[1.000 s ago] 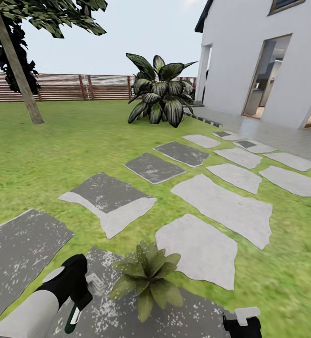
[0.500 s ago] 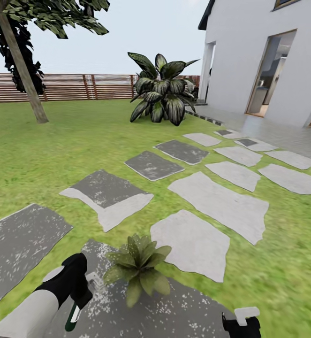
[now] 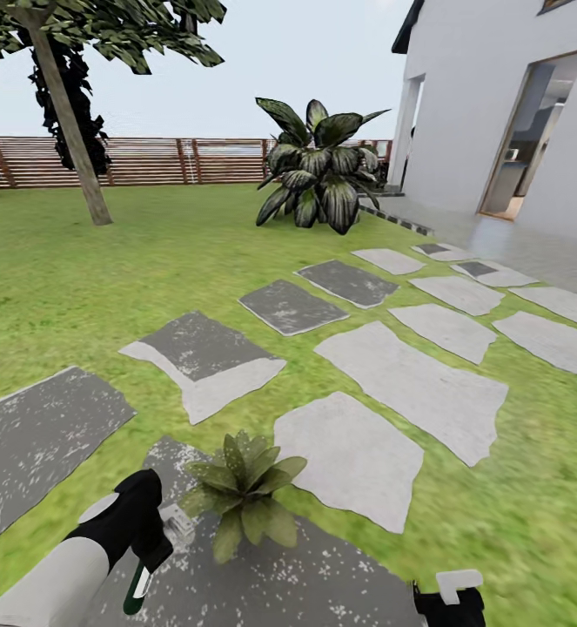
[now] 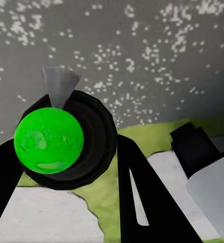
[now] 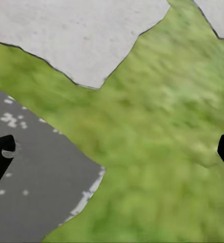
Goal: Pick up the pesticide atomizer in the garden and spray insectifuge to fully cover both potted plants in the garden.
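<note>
The pesticide atomizer hangs in my left gripper at the lower left of the head view, its whitish nozzle facing the plant and its dark green body pointing down. In the left wrist view the bottle's bright green round bottom sits between the black fingers, so the left gripper is shut on it. One potted plant, a low rosette of pointed leaves, stands on a dark stepping stone just right of the nozzle. My right gripper is at the bottom edge, and its fingers stand wide apart over grass.
Grey stepping stones run across the lawn toward the white house. A big dark leafy bush stands near the house corner, a tree trunk at the far left, and a brown slatted fence behind.
The whole head picture has shifted, so the camera has moved: the plant now sits further left and slightly higher in the picture. Both arms keep their places in it.
</note>
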Robot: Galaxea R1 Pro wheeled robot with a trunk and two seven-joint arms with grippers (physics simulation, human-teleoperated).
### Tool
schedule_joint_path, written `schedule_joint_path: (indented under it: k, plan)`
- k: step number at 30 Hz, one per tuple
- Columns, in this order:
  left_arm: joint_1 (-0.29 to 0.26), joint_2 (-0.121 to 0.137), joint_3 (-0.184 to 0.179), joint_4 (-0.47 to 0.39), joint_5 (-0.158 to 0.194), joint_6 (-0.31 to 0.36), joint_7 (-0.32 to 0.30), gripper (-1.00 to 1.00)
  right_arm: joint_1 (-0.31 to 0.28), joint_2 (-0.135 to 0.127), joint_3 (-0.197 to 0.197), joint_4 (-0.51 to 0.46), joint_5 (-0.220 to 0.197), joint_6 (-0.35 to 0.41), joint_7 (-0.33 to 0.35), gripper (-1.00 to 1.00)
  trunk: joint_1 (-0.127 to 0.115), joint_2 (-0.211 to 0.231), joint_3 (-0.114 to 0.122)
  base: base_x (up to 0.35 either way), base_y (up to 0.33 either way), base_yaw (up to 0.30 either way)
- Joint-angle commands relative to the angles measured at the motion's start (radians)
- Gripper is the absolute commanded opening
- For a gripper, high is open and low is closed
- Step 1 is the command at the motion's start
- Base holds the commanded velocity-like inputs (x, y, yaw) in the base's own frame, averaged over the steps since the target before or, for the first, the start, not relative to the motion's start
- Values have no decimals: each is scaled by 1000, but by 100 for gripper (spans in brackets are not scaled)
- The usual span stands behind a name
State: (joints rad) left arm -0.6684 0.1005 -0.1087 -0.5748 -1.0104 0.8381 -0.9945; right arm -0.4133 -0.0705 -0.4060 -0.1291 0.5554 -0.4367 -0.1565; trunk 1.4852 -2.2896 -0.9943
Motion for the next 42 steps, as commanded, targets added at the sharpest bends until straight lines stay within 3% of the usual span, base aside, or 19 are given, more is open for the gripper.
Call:
schedule_joint_path:
  k: [1,9,26,42]
  plan:
    - [0,1,-4,-2,-8,4,-10,-100,-1,0,-6,2,11,-3,-5,100,0,0,-1,0,-273,0]
    - [0,1,-5,-2,-10,6,-10,-100,-1,3,-5,1,9,-3,-5,100,0,0,-1,-87,-249,5]
    - [1,-1,-9,15,-7,6,-9,-100,-1,4,-6,0,10,-3,-5,100,0,0,-7,17,-27,216]
    - [1,4,-14,23,-16,4,-12,-100,-1,5,-5,0,11,-4,-3,100,0,0,-7,175,-197,36]
